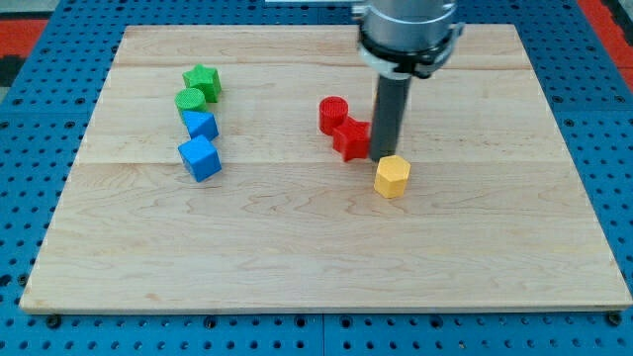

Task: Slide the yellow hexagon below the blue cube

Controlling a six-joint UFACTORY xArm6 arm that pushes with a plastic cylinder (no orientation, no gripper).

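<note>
The yellow hexagon (392, 176) lies on the wooden board (326, 247) right of its middle. My tip (382, 156) stands just above the hexagon's upper left edge, touching or nearly touching it. The blue cube (200, 158) sits at the view's left, far from the hexagon, with a second, smaller blue block (201, 125) just above it.
A red cylinder (333, 114) and a red star-like block (351, 137) sit just left of my tip. A green star (203, 81) and a green cylinder (190, 100) lie above the blue blocks. Blue pegboard (30, 119) surrounds the board.
</note>
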